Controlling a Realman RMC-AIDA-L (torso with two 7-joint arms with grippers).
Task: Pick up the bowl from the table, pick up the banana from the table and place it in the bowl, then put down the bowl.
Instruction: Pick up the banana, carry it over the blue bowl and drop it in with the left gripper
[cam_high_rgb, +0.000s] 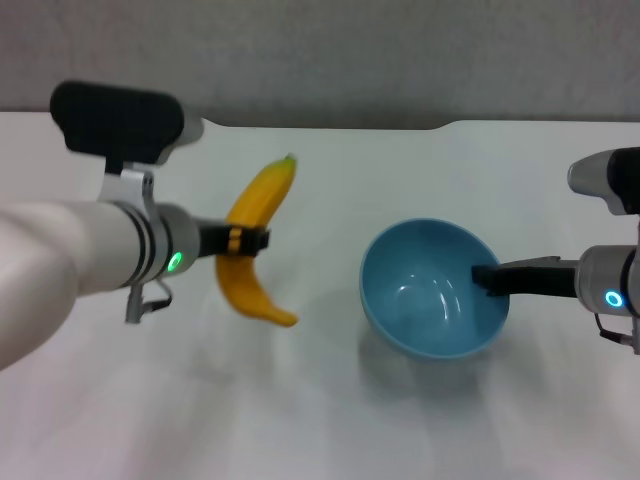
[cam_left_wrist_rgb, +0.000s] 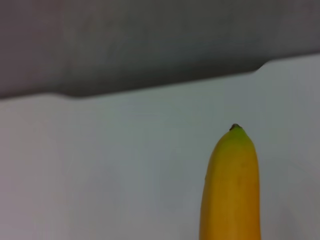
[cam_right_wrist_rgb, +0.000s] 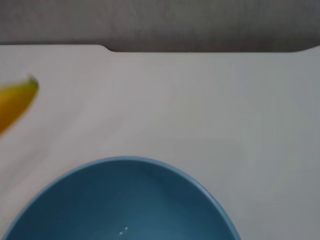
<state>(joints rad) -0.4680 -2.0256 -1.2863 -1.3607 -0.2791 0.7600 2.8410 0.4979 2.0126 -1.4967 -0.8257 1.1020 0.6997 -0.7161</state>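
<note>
Banana (cam_high_rgb: 256, 240) is hanging in the left gripper (cam_high_rgb: 240, 240), whose fingers are closed around its middle, over the left half of the table (cam_high_rgb: 320, 420). It is looking lifted, since a soft shadow is lying under it, but I cannot be sure. Its long line is running from the near edge toward the far edge, and its green tip is pointing at the far edge, leaning a little toward the right side. The other end is curling down toward the near edge. The bowl (cam_high_rgb: 435, 288) is sitting on the right half of the table, near the banana but not touching it. The right gripper (cam_high_rgb: 487, 277) is pinching the bowl's rim on the side nearest the right edge, with one dark finger showing inside the bowl. The bowl is tipping its open side toward the left, toward the banana. It seems to be lifted a little too. For the next move, I think the banana must travel sideways toward the right edge to reach the bowl. The banana is longer than the bowl is wide, so it may end up resting across the rim.
</note>
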